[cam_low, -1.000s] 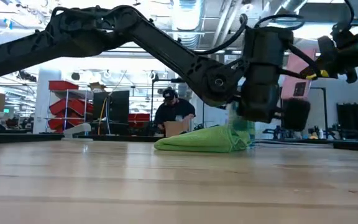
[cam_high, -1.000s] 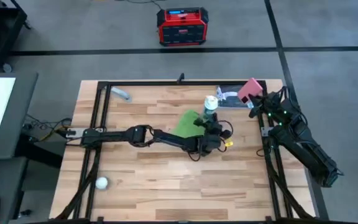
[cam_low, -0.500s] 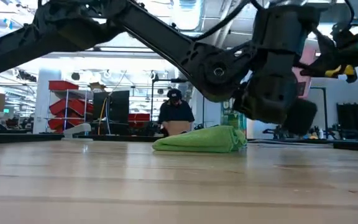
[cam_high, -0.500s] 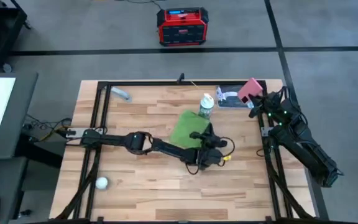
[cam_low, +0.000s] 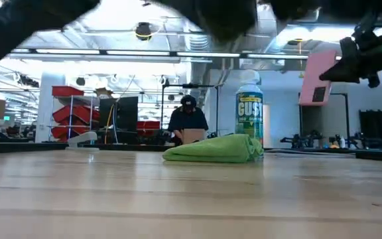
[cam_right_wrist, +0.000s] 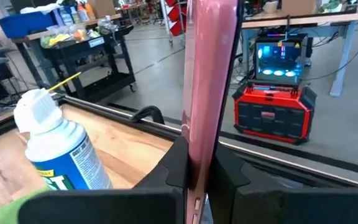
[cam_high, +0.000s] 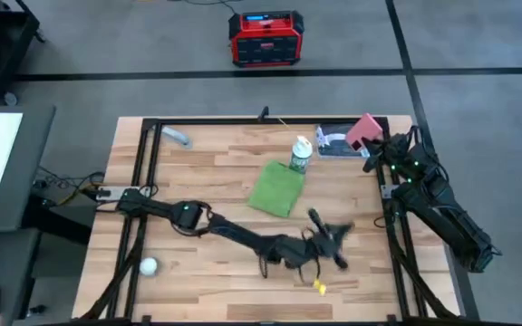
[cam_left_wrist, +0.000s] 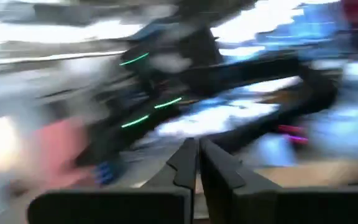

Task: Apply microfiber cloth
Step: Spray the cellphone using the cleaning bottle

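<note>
Fingers of the left gripper [cam_high: 329, 243] are pressed together with nothing between them, as the left wrist view shows. That arm reaches high across the bench from the left edge toward the front right, its gripper motion-blurred. The right gripper [cam_high: 370, 145] is raised over the far right corner, pinching a pink phone [cam_right_wrist: 207, 93] upright between its fingers. The microfiber cloth [cam_high: 275, 188] lies flat near the middle of the bench, well apart from both grippers, just beside a spray can [cam_high: 301, 154] standing toward the far edge.
</note>
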Controlling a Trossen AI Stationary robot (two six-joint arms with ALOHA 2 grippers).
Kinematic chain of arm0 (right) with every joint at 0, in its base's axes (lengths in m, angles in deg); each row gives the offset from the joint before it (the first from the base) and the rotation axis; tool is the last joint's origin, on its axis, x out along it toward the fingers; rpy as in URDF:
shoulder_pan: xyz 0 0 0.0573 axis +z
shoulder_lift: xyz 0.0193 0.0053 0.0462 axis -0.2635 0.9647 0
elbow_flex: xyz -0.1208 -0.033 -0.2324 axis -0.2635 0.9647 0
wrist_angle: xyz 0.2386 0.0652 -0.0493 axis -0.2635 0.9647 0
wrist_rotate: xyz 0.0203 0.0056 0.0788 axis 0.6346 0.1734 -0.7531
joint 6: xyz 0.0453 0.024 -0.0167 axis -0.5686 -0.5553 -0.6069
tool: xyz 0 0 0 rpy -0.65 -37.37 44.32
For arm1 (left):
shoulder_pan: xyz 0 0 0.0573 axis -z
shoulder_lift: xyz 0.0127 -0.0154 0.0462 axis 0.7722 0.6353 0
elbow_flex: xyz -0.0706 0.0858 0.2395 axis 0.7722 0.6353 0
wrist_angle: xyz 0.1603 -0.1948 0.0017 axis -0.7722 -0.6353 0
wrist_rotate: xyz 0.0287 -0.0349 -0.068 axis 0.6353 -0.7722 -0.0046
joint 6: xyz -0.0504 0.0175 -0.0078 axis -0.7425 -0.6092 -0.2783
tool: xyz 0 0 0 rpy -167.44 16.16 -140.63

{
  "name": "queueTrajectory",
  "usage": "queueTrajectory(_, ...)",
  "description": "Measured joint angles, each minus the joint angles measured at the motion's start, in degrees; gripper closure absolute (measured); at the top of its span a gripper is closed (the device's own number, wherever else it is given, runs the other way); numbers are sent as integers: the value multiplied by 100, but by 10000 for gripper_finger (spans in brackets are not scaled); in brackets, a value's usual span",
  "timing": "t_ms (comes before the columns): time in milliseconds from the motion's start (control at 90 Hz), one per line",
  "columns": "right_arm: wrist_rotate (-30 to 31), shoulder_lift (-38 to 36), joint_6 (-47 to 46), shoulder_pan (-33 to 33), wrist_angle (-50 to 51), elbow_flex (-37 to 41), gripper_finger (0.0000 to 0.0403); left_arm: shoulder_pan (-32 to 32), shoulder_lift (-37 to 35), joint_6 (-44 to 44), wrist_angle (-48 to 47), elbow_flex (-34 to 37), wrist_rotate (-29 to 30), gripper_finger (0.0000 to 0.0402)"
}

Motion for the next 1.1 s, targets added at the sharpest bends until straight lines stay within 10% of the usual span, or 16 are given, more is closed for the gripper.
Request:
queueTrajectory(200, -23, -1, -2, -1, -10, 0, 389, 14, -533, -1438, -2560, 7, -1922, 402)
queueTrajectory(489, -34, 1, -5, -1, -22, 0, 389, 81, -543, -2540, -4841, 17, -2094, 402)
queueTrajectory(1100, -35, -1, -11, -1, -21, 0, 389, 455, -549, -2334, -2489, 67, -964, 402)
